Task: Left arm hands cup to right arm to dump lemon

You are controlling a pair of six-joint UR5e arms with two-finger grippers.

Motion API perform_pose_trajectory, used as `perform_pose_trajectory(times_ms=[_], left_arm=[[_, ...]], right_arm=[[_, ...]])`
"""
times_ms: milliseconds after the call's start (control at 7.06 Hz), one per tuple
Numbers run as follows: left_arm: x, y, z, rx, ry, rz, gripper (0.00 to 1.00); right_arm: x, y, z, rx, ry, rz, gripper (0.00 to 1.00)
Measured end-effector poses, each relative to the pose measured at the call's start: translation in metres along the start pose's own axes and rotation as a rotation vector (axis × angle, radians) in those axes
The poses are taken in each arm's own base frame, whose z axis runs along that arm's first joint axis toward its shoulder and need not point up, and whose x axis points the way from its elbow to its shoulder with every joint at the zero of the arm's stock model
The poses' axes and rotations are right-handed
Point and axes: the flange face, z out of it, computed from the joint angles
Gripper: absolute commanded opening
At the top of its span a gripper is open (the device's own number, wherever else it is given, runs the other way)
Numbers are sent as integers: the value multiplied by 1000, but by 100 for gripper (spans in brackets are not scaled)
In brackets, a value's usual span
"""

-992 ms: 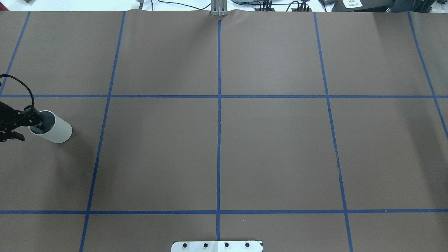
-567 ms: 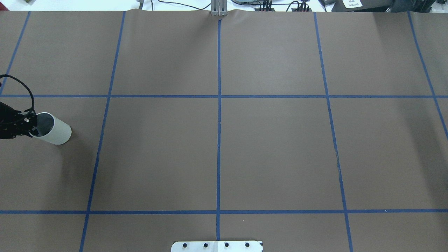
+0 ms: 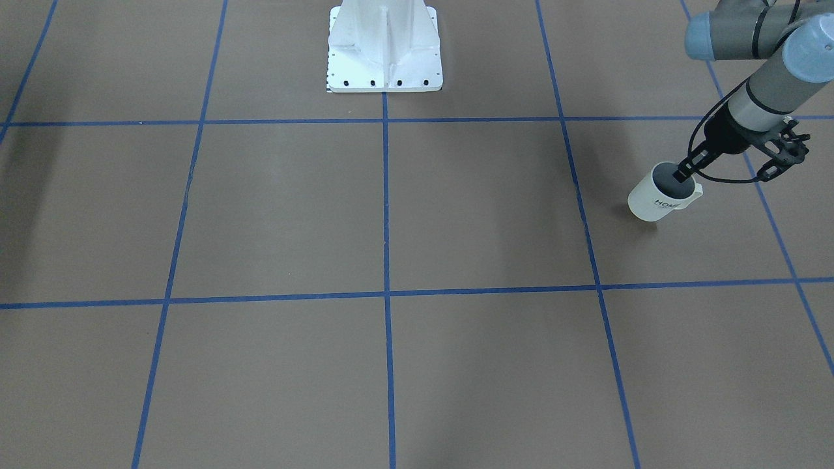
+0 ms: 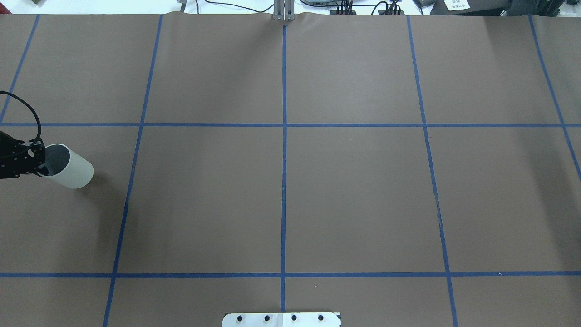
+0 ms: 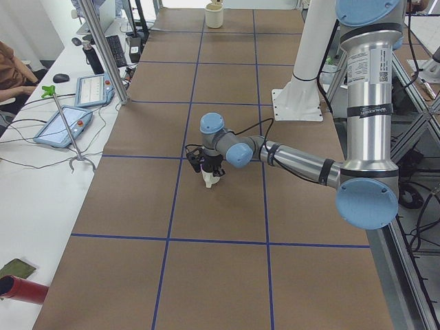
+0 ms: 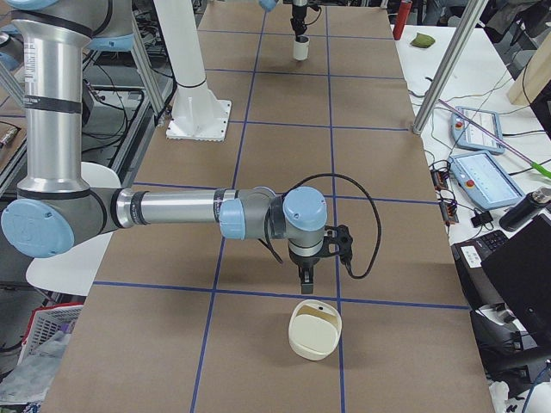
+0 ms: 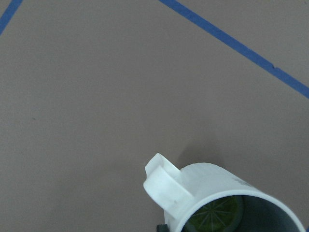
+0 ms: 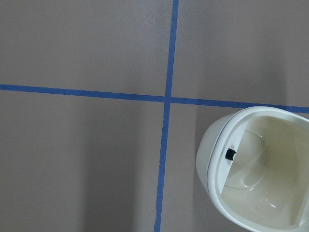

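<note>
The off-white cup [image 3: 655,202] with black "HOME" lettering is at the table's left end, leaning a little; it also shows in the overhead view [image 4: 75,171]. My left gripper [image 3: 683,174] is shut on the cup's rim, one finger inside the mouth. I cannot tell whether the cup rests on the table or hangs just above it. The left wrist view shows the cup's handle [image 7: 164,186] and the yellow-green lemon [image 7: 219,212] inside. My right gripper [image 6: 306,282] shows only in the exterior right view, above the table near a cream container [image 6: 315,331]; I cannot tell if it is open.
The cream container [image 8: 256,169] lies by a blue tape crossing at the table's right end. The white robot base [image 3: 384,71] stands at the robot's edge of the table. Blue tape lines grid the brown table. Desks with tablets and cables line the far side.
The left gripper's fingers, spread apart one second ago, have closed on the cup's rim. The cup has barely moved.
</note>
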Motion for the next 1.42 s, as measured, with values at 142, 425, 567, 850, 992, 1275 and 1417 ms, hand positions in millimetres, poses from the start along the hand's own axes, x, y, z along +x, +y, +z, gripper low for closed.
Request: perform_pose_trajectory(times_ms=[142,425,567,850,992,1275,1417], left_arm=[[2,-2,-10,5,5,-13,0],[14,-10,-31,23,12,-35,0],[32,-18,-44,34,7,-34,0],[76,-36,-81,53,-19,-24,0],[92,-42,-97,60,-23,-26,0],[111,-44,-111,69,-16,-21,0],[121,-43,-116,72,-13,-19,0]], right_arm=[[-7,-3,-7,14,0,-14,100],[-22,-11,-20,43,-4,-48,100],[-30,-18,-23,51,-15,-64,100],[-53,-36,-30,77,-55,-107,100],[-72,-51,-38,95,-86,-112,100],[-117,-82,-45,109,-122,-143,100],[-144,-98,-44,109,-132,-189,99]])
